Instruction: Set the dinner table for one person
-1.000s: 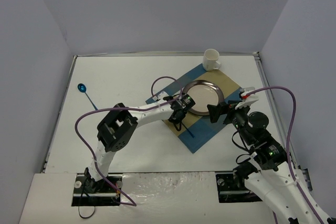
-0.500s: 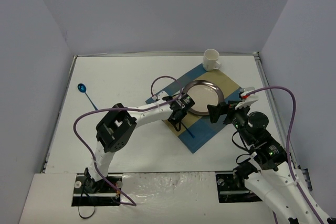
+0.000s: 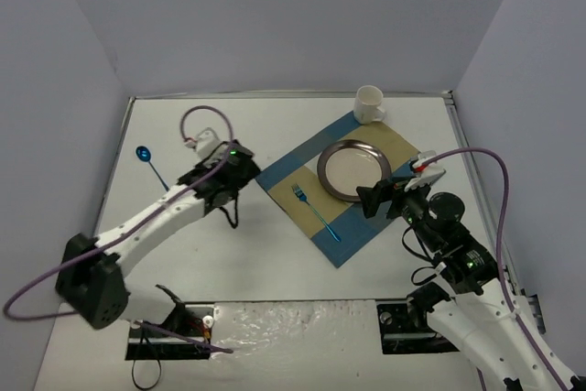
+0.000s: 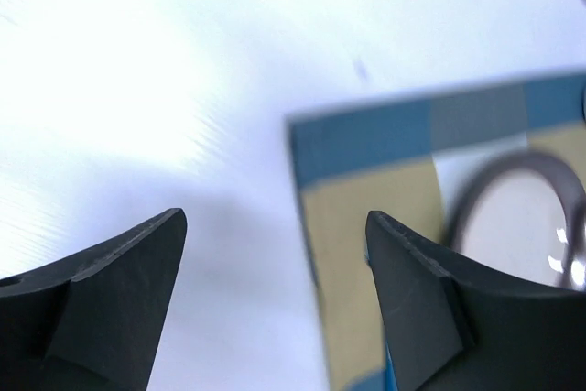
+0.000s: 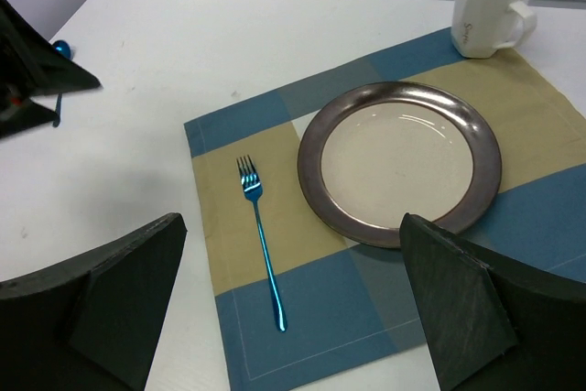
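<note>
The fork (image 5: 259,235) lies left of the plate (image 5: 400,162) on the placemat (image 5: 302,318), right of centre on the white desk (image 3: 229,254), so the left claw (image 4: 275,214), spread apart and empty, hangs toward the far-left spoon (image 3: 146,157), likely its next pick, while the right claw (image 5: 293,219) gapes idle.

Bright even light, faint shadows, left wrist view blurred with glare on the dinner table (image 4: 137,61), other views sharp

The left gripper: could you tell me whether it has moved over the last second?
Yes: the left gripper has pulled back leftward, from beside the plate to clear of the placemat.
</note>
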